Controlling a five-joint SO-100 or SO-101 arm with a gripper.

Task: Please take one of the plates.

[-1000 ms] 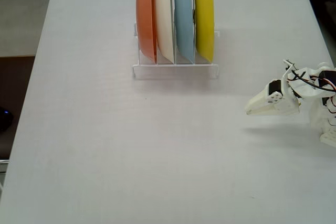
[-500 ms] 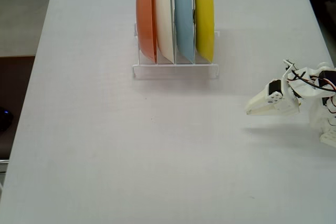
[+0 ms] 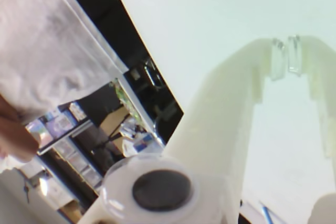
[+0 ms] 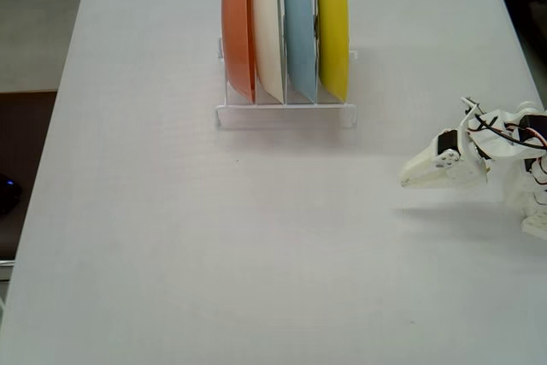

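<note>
Four plates stand on edge in a white wire rack point(image 4: 286, 114) at the upper middle of the fixed view, each leaning in its own slot so that the rims are free to be pinched from above or from the side. From left to right in that view they are an orange plate point(image 4: 238, 32), a cream plate point(image 4: 267, 30), a light blue plate point(image 4: 300, 30) and the yellow plate point(image 4: 333, 27). The yellow one sits in the rightmost slot, so it is the nearest to the arm and has open space on its right face; that makes it the easy pick, since nothing blocks a finger on that side.

The gripper point(image 4: 405, 179) is at the right edge of the fixed view, low over the white table point(image 4: 214, 237) and well apart from the rack, with its tip pointing toward the left of the frame. In the wrist view the gripper point(image 3: 287, 56) fills the right half of the frame, and its two pale fingers meet at their clear tips near the upper right, so they are together with nothing between them. Only bare table shows beyond the tips there; no plate is in that view.

My reading is that the reach has not begun: the arm has to swing up toward the rack and spread its fingers before it can take the yellow plate's rim
</note>
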